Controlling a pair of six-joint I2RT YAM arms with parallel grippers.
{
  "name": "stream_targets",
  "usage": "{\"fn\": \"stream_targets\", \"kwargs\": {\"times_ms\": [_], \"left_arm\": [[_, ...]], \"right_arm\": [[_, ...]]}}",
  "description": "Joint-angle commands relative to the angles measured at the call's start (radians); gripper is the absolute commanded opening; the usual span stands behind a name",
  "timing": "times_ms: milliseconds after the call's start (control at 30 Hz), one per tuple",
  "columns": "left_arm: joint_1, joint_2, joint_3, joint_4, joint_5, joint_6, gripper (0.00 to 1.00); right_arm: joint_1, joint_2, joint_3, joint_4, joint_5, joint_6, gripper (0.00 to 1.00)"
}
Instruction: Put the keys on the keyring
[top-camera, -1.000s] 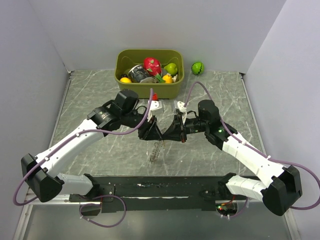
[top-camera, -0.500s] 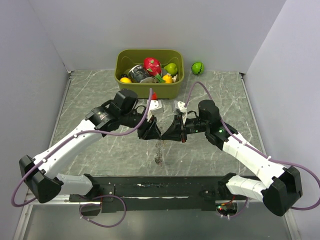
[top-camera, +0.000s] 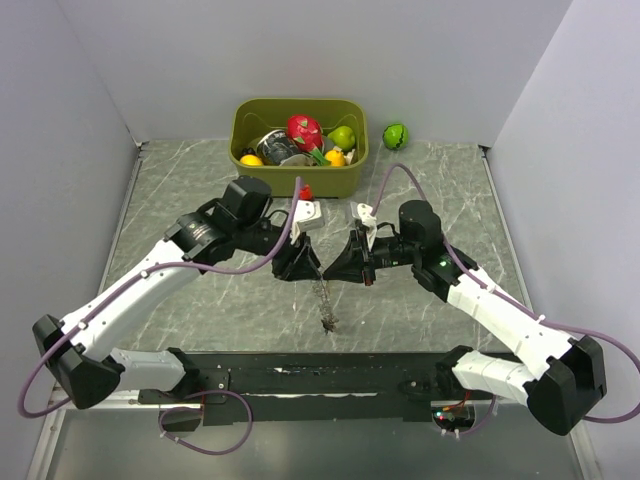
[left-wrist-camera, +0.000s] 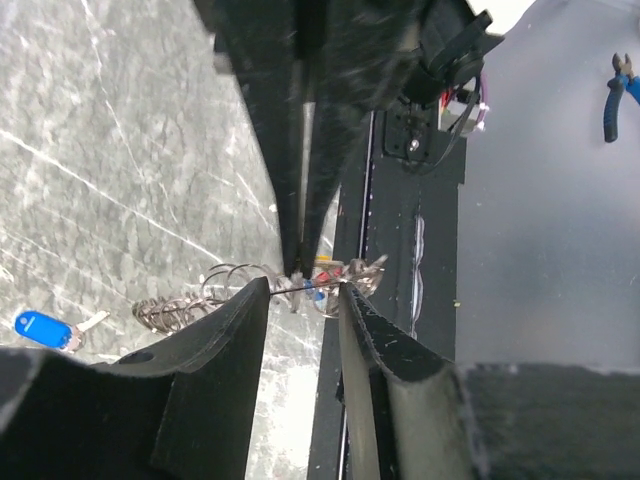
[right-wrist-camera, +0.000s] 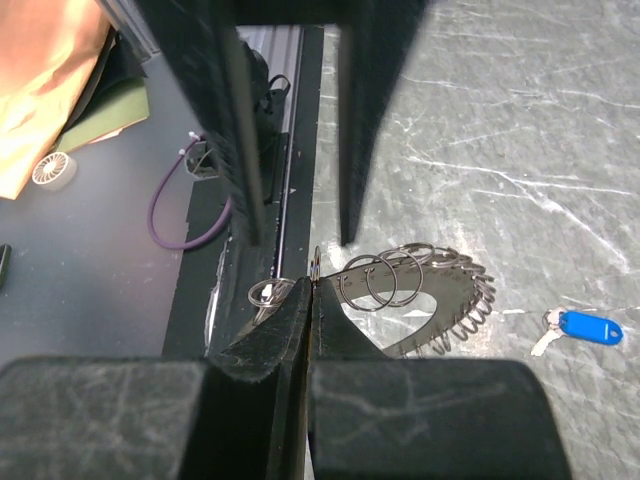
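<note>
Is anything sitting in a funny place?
Yes. One green toy fruit sits on the table outside the olive bin that holds the others, and a blue key lies alone on the table, apart from the keyring.

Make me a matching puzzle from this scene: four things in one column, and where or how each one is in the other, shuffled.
Things:
1. blue key
2. green ball
3. right tool
4. left tool

Place or state:
A. fingers apart
B. lying on the table close to the keyring
C. pinched shut on the keyring
D. just right of the olive bin

Pairs: 1-B, 2-D, 3-C, 4-A
</note>
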Motion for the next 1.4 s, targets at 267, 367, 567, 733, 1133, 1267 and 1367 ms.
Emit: {"fn": "stream_targets", "kwargs": {"times_ms": [267, 367, 567, 733, 1133, 1267, 1367], "left_arm": [[-0.005, 0.036, 0.034, 0.002, -0.001, 0.017, 0.34], [-0.005, 0.045, 0.031, 0.000, 0.019, 0.017, 0.30], [-0.006, 0.068, 0.041, -0.021, 0.031, 0.028, 0.22], [-0.006, 0.072, 0.044, -0.023, 0.052, 0.031, 0.05], [-0.006, -0.027, -0.057, 0.182, 0.051, -0.056, 0.01], [-0.006, -0.079, -0.133, 0.343, 0.017, -0.128, 0.01], [-0.006, -0.107, -0.165, 0.400, 0.005, -0.156, 0.01]], "right_arm": [[-0.003, -0.053, -0.004, 0.078, -0.031, -0.007, 0.00], [-0.002, -0.051, -0.002, 0.078, -0.026, -0.005, 0.00], [-0.003, -0.054, -0.005, 0.090, -0.019, 0.001, 0.00], [-0.003, -0.056, -0.007, 0.089, -0.014, 0.001, 0.00], [-0.003, -0.085, -0.042, 0.152, 0.046, 0.044, 0.13], [-0.005, -0.119, -0.060, 0.189, 0.095, 0.065, 0.39], [-0.011, -0.145, -0.071, 0.205, 0.135, 0.082, 0.55]]}}
